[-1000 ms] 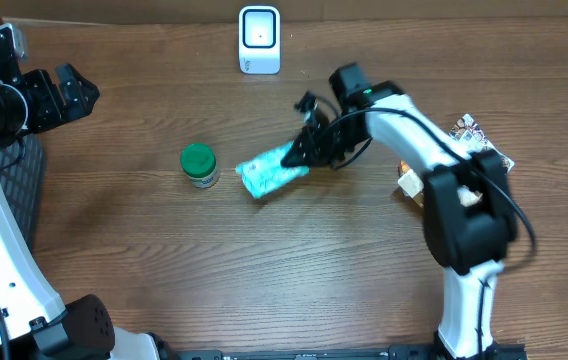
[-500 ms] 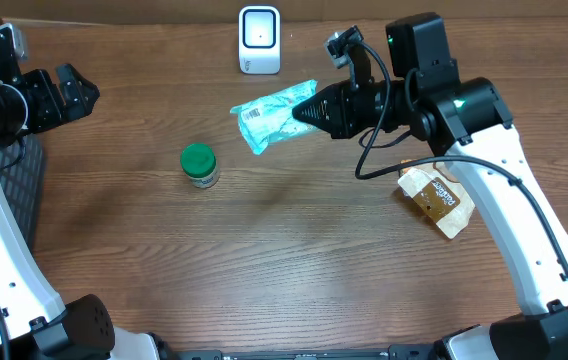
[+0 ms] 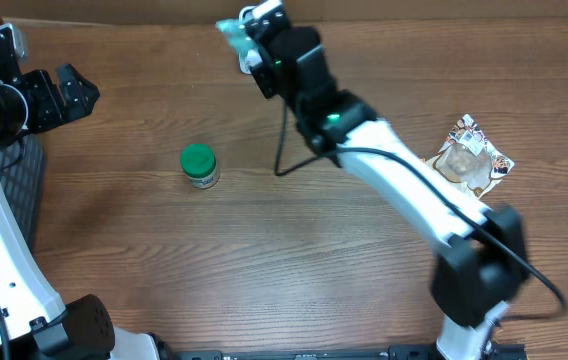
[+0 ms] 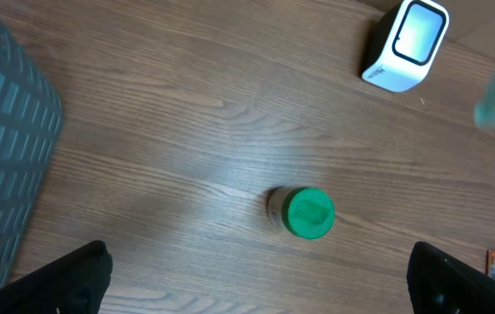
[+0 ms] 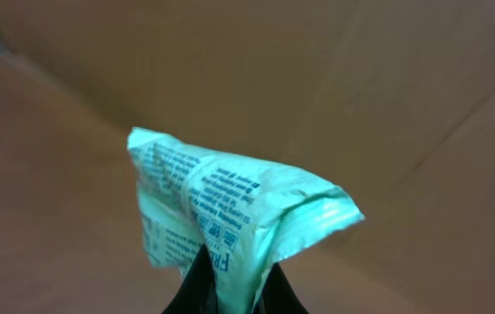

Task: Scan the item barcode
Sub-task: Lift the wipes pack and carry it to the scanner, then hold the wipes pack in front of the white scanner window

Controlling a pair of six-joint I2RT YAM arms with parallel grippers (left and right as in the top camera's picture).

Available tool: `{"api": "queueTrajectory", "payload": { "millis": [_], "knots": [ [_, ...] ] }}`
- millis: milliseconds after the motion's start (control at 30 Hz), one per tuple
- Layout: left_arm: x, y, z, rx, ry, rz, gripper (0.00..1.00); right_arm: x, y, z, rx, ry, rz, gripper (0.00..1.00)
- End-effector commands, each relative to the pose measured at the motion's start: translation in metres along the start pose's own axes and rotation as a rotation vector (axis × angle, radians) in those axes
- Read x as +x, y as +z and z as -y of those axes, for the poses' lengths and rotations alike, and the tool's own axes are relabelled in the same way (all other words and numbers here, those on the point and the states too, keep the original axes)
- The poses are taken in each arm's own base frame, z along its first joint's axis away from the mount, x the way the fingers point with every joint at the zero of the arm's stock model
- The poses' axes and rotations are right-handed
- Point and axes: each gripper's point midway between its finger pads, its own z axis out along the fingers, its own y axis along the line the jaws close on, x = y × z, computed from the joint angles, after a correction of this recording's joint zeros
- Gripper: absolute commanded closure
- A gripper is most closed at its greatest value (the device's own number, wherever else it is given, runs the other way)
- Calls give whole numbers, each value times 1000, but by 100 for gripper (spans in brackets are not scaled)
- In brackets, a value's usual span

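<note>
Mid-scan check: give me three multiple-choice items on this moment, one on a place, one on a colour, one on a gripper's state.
1. Where on the table does the green-lidded jar stand?
A. far right
B. left of centre
C. front edge
2. What colour is the packet in the right gripper?
A. red
B. pale teal
C. brown
3. How is the left gripper?
A. open, empty
B. shut on the jar
C. shut on the packet
Answers: 1 B, overhead shows it left of middle; 2 B, the wrapper is pale teal at the right wrist; 3 A, its jaws stand wide apart, gripping nothing.
</note>
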Motion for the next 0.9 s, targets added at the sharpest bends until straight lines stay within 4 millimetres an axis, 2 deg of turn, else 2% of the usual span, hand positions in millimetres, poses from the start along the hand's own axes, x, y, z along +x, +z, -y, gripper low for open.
{"api": "queueTrajectory", "payload": {
  "millis": [0, 100, 267, 500, 700, 867],
  "knots": [
    [-3, -6, 6, 11, 31, 20, 0, 9, 30, 38, 287, -357, 12, 96],
    [-3, -6, 6, 11, 31, 20, 0, 12, 52, 41, 346, -450, 75, 96],
    [-3, -6, 6, 11, 31, 20, 0, 14, 72, 52, 424, -523, 190, 96],
    [-3, -6, 6, 11, 31, 20, 0, 46, 104, 23, 288, -706, 242, 96],
    [-3, -6, 6, 11, 31, 20, 0, 58, 116, 13, 314, -895, 280, 96],
    [-3, -6, 6, 11, 31, 20, 1, 68, 122, 17, 322, -938, 260, 96]
  ]
}}
